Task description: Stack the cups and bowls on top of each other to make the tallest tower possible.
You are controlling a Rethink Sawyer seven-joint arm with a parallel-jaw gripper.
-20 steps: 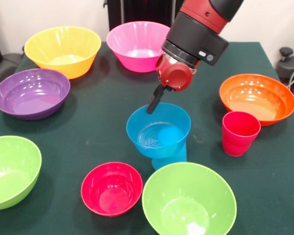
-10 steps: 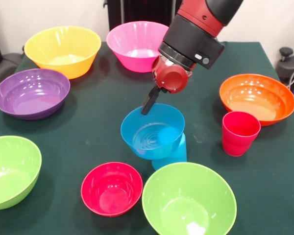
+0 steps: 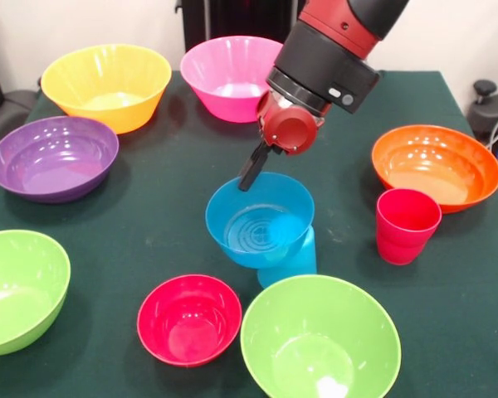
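Note:
A small blue bowl point(image 3: 261, 224) rests tilted and off-centre, shifted left, on top of an upturned light blue cup point(image 3: 294, 259) in the middle of the table. My gripper point(image 3: 247, 184) comes down from above and is shut on the far left rim of this bowl; only one dark finger point(image 3: 255, 164) shows. The red-pink cup point(image 3: 407, 224) stands upright to the right, apart from the stack. A small red bowl point(image 3: 188, 319) sits in front, to the left of the stack.
Large bowls ring the green table point(image 3: 158, 224): yellow-orange point(image 3: 106, 83), pink point(image 3: 224, 76), purple point(image 3: 54, 157), orange point(image 3: 436, 166), lime green at the left edge point(image 3: 17, 290) and lime green in front point(image 3: 319, 340), close to the blue cup.
My gripper has shifted slightly left. The blue bowl went left with it, a little further off-centre on the blue cup.

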